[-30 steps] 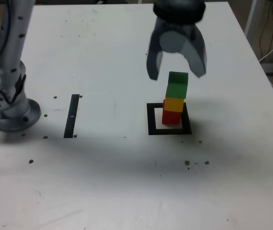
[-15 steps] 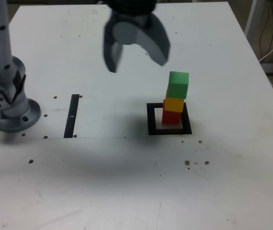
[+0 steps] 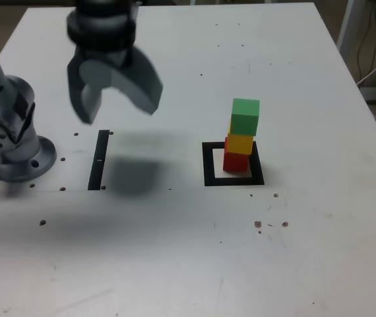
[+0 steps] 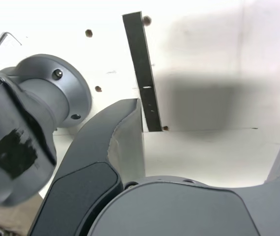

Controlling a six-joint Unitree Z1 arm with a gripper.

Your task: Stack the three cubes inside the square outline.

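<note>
Three cubes stand in one stack: the red cube [image 3: 235, 160] at the bottom, the yellow cube [image 3: 240, 142] on it, the green cube [image 3: 245, 117] on top, slightly offset. The red one rests on the white centre of the black square outline [image 3: 208, 166]. My gripper [image 3: 119, 105] hangs open and empty above the table, well toward the exterior view's left of the stack, over the narrow black strip. The wrist view shows my gripper [image 4: 213, 120] with one dark finger [image 4: 125, 142] near that strip; no cubes appear there.
A narrow black strip [image 3: 99, 159] [image 4: 142, 73] lies on the white table [image 3: 175, 251]. The arm's grey base [image 3: 13, 142] [image 4: 46, 93] stands at the exterior view's left edge. Small dark specks dot the table. Cables hang beyond the table at the exterior view's right.
My gripper, open throughout, has swung from just above the stack to the exterior view's left, ending over the black strip. The stack has not moved.
</note>
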